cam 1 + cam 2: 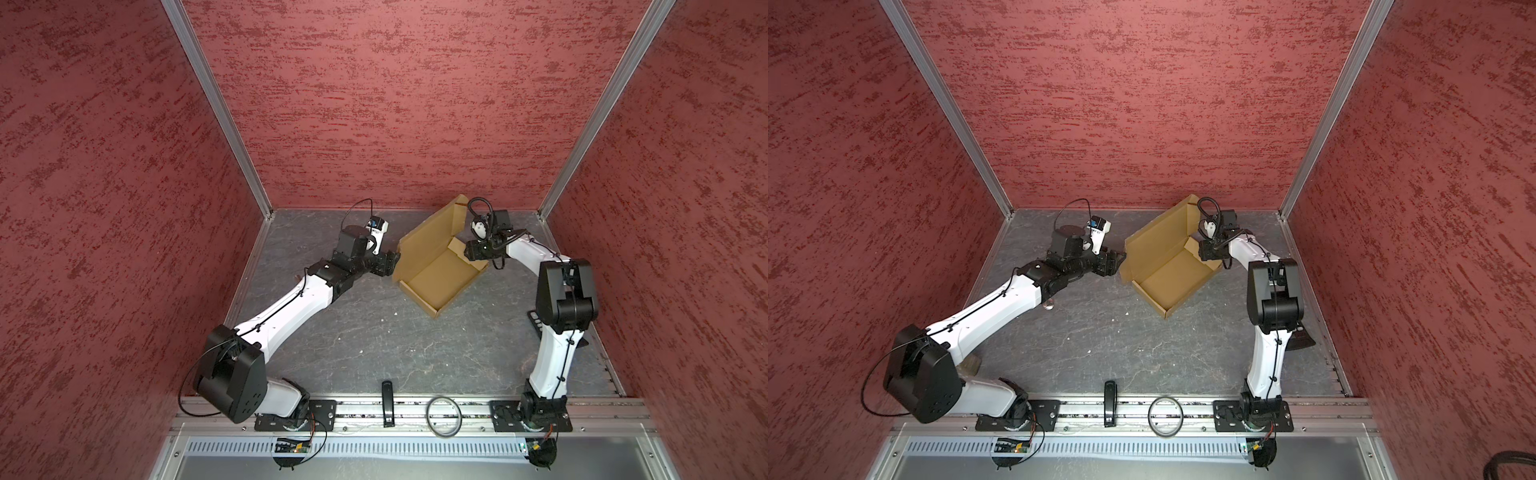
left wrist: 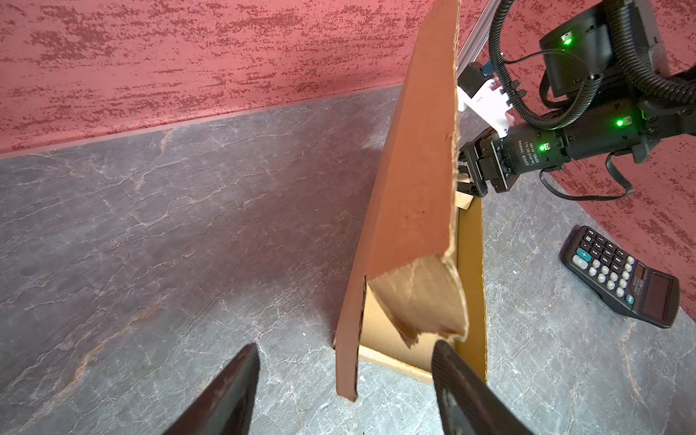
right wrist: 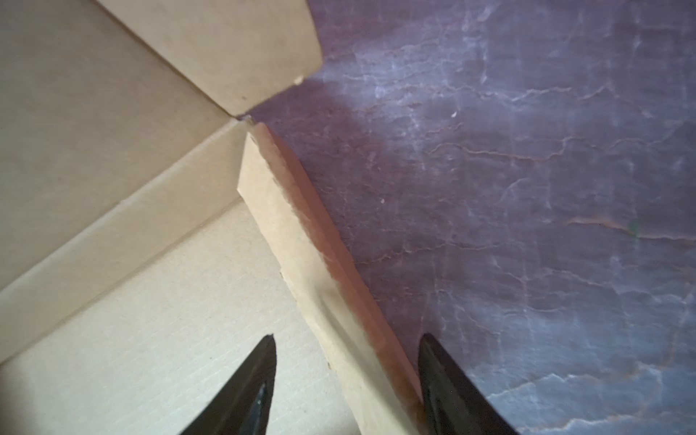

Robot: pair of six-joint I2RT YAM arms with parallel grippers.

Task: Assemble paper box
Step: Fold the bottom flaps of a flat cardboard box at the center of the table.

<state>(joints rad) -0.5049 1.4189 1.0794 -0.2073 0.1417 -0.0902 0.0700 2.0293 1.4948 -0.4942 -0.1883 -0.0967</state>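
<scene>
Top views, paper box: in both top views the paper box (image 1: 441, 277) (image 1: 1168, 277) lies at an angle on the far half of the grey table (image 1: 374, 345), between the two arms. It is a shallow open tray, and its lid panel (image 1: 432, 232) stands up along the far-left long side.
Top views, left gripper: the left gripper (image 1: 395, 261) (image 1: 1121, 261) is at the end of the lid panel nearest the left arm.
Top views, right gripper: the right gripper (image 1: 466, 250) (image 1: 1200, 251) is over the tray's far short end.
Top views, other things: a calculator (image 1: 535, 322) is mostly hidden behind the right arm. A ring (image 1: 444, 417) and a black bar (image 1: 387, 404) lie on the front rail (image 1: 473, 409).
Left wrist, paper box: the lid panel (image 2: 414, 169) rises tilted, with a ragged torn flap (image 2: 418, 297) hanging at its near end over the tray floor.
Left wrist, left gripper: the claw (image 2: 344, 346) is open and straddles the panel's lower corner. One fingertip (image 2: 442, 352) is just beside the torn flap.
Left wrist, calculator: it lies on the table (image 2: 621, 277), apart from the box.
Right wrist, paper box: a low side wall (image 3: 301, 241) divides the tray floor from the table.
Right wrist, right gripper: the claw (image 3: 348, 336) is open and straddles that wall. One finger is over the tray floor, the other close against the wall's outer face; I cannot tell if it touches.
</scene>
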